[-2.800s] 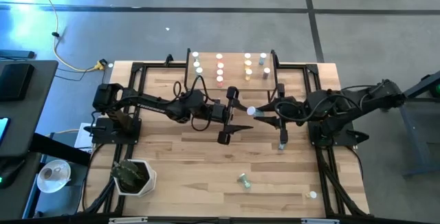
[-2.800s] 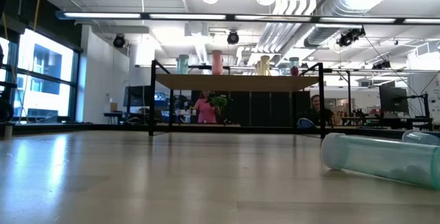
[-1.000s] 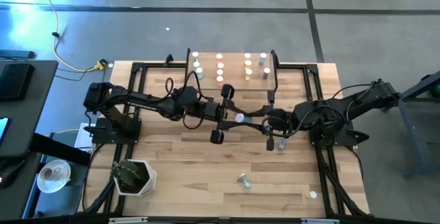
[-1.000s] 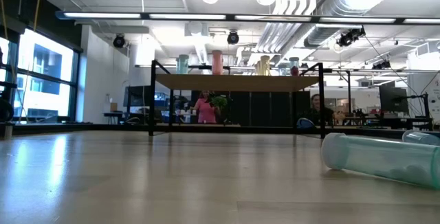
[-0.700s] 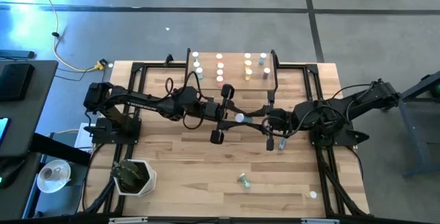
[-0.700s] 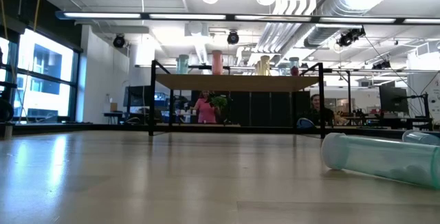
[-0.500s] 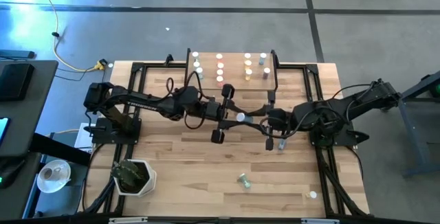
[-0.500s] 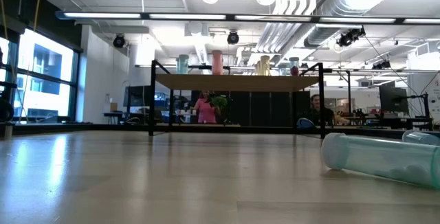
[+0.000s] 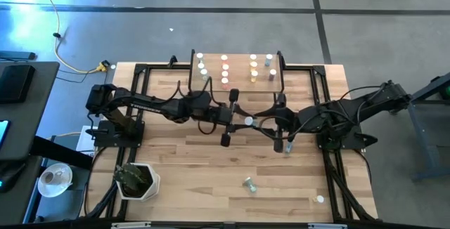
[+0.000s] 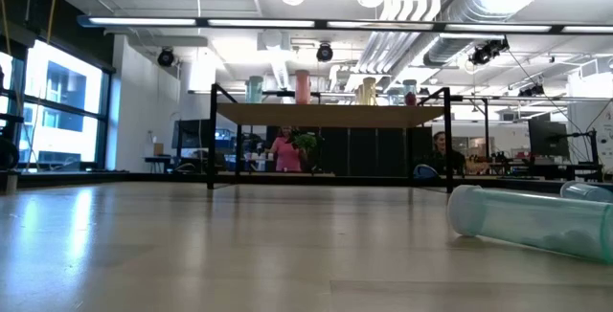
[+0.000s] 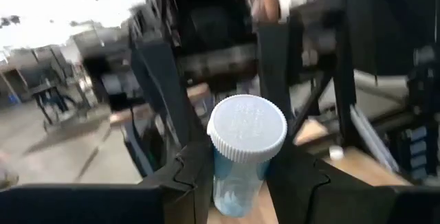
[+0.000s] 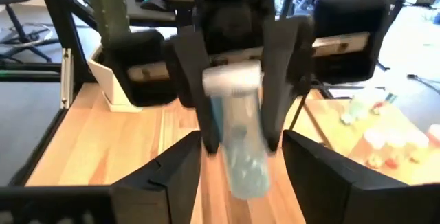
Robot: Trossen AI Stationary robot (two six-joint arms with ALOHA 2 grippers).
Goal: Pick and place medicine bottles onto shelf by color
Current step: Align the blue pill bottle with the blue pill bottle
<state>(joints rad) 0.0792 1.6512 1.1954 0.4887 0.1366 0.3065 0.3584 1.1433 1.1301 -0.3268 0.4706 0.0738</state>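
A blue medicine bottle [image 11: 239,176] with a white cap [image 9: 248,121] hangs above the table's middle, between the two arms. My left gripper [image 9: 242,121] is shut on it. My right gripper [image 9: 271,123] faces it from the table's right side. Its fingers [image 12: 172,172] are open and stand on either side of the bottle's lower body without touching it. The shelf [image 9: 211,81] stands at the far edge and carries several bottles [image 9: 225,71] in columns. In the low view the shelf [image 10: 330,114] shows far off, and neither gripper is in that view. My left gripper pinches the bottle's body just under the white cap [image 11: 237,169] between its two fingers [image 11: 196,176]. The fingers come in level from the table's left side. The bottle stands roughly upright with its cap up, lifted clear of the table.
A teal bottle [image 10: 532,221] lies on its side on the near part of the table [image 9: 176,173], also seen from above [image 9: 249,183]. A loose white cap [image 9: 320,199] lies near the front right corner. Another bottle [image 9: 287,147] is under my right arm. A white pot [image 9: 137,181] stands front left.
My right gripper has opened and let go of the blue bottle, which stays in my left gripper at about the same spot above the table's middle. Both hands have tipped a little.
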